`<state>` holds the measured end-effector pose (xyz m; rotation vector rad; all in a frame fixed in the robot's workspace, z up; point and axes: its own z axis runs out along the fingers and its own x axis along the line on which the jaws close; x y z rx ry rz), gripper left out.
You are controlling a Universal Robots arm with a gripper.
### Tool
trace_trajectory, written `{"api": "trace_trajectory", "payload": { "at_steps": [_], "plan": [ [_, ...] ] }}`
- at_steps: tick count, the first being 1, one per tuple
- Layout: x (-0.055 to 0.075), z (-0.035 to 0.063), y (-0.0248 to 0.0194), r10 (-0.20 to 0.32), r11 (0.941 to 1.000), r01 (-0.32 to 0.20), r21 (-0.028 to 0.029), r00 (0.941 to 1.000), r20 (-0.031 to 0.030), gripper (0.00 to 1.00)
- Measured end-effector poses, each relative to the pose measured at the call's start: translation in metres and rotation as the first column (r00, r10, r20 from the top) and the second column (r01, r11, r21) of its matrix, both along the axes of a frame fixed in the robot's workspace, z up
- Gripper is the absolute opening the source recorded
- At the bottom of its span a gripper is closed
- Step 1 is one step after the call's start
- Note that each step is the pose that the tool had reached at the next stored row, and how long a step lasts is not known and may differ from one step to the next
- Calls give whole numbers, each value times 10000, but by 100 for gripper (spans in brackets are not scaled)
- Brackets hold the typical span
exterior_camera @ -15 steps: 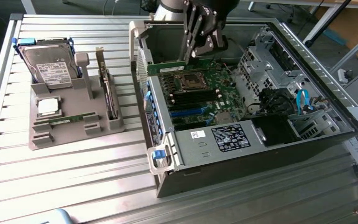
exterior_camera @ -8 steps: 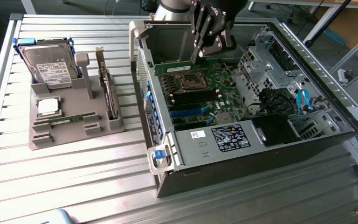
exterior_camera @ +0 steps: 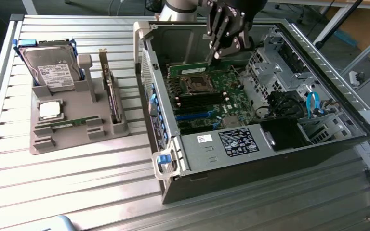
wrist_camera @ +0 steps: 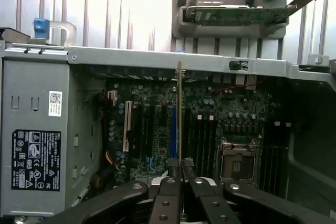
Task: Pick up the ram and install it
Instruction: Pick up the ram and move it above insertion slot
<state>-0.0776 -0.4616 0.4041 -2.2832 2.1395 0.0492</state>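
Above the open computer case (exterior_camera: 172, 163), over the motherboard (exterior_camera: 214, 94): 1 ram (wrist_camera: 179, 109), held edge-on, clamped in the gripper (wrist_camera: 180, 169). Judged light, stiff, thin and fragile; best taken by its 2 flat faces, clear of the contact edge.
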Motion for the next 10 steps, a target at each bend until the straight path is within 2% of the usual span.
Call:
{"api": "trace_trajectory", "payload": {
  "at_steps": [6,10],
  "plan": [
    [147,0,-5,-1,10000,1,0,10000,0,12],
    [178,0,-5,-1,10000,1,0,10000,0,12]
  ]
}}
